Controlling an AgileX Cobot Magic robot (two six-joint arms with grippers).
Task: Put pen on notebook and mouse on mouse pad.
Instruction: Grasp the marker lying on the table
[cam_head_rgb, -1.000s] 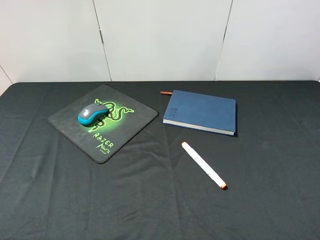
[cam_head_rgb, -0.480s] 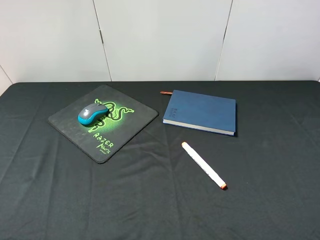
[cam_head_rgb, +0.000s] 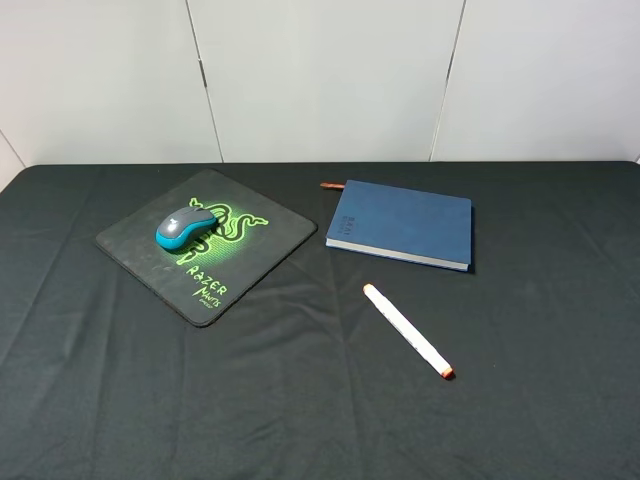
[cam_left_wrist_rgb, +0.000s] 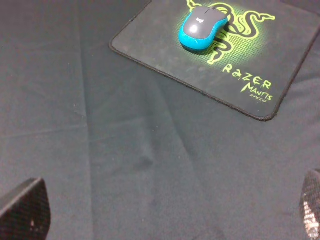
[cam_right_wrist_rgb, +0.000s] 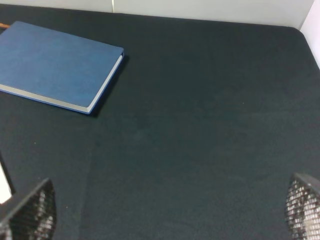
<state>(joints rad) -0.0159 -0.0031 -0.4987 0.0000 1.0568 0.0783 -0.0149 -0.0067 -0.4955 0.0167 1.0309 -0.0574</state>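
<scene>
The grey and teal mouse (cam_head_rgb: 188, 226) sits on the black mouse pad (cam_head_rgb: 215, 275) with the green logo, at the left of the table. In the left wrist view the mouse (cam_left_wrist_rgb: 202, 28) rests on the mouse pad (cam_left_wrist_rgb: 165, 55), well ahead of my left gripper (cam_left_wrist_rgb: 167, 220), which is open over bare cloth. The white pen (cam_head_rgb: 406, 329) lies on the cloth in front of the dark blue notebook (cam_head_rgb: 402, 223), apart from it. My right gripper (cam_right_wrist_rgb: 165, 215) is open, with the notebook (cam_right_wrist_rgb: 55, 64) ahead of it and one end of the pen (cam_right_wrist_rgb: 4, 181) at the frame's edge.
A black cloth (cam_head_rgb: 300, 400) covers the whole table. White wall panels (cam_head_rgb: 320, 80) stand behind its far edge. Neither arm shows in the exterior high view.
</scene>
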